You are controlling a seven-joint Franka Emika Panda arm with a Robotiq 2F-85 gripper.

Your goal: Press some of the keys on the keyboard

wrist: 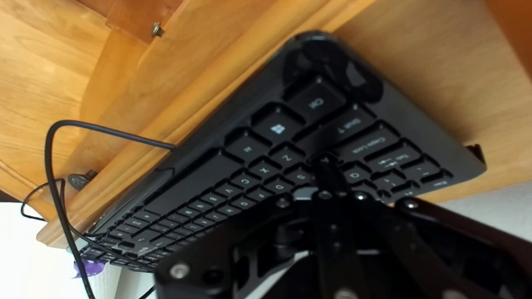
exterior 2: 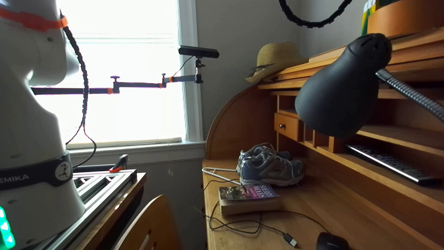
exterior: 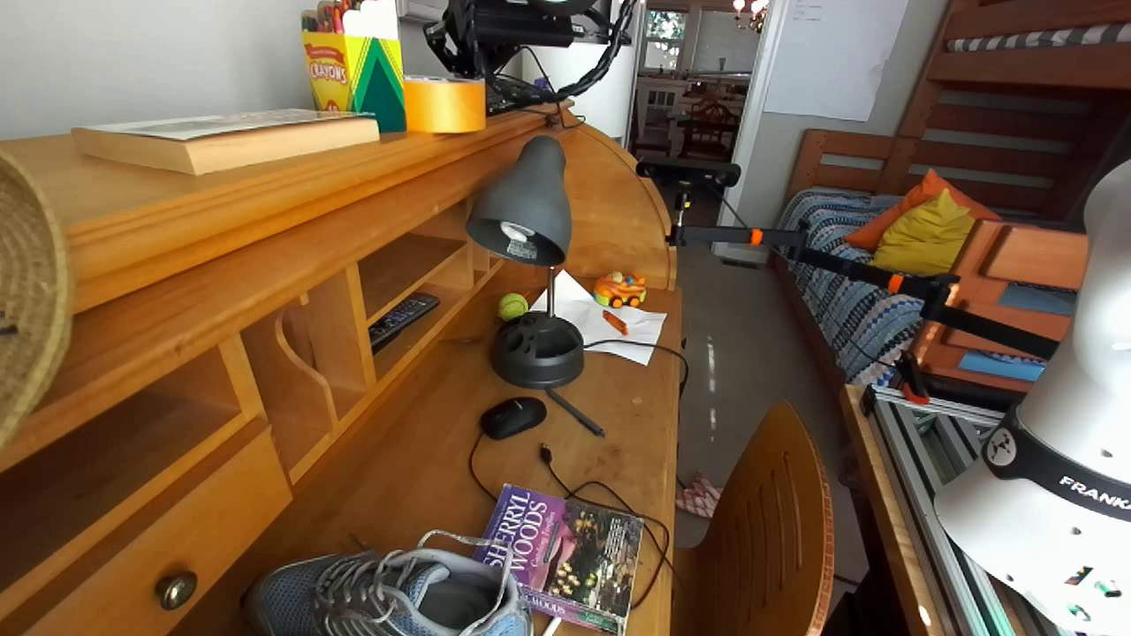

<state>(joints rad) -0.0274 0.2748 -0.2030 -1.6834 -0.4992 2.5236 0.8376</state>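
Observation:
The keyboard (wrist: 232, 182) is black with white letters and lies on wood in the wrist view. Its Ctrl and Esc end is nearest and its far end runs to the lower left. My gripper (wrist: 326, 166) is shut and empty, its dark fingertips at the A key. I cannot tell whether they touch it or hover just above. The fingers hide nearby keys. In an exterior view the black wrist and gripper parts (exterior: 521, 31) are over the desk's top shelf; the tape roll hides the fingertips and part of the keyboard there.
An orange-yellow tape roll (exterior: 445, 105), a crayon box (exterior: 375, 75) and a book (exterior: 234, 137) share the top shelf. A black cable (wrist: 52, 166) loops off the keyboard's front edge. A desk lamp (exterior: 530, 208) stands below. A remote (exterior: 404, 320) lies in a cubby.

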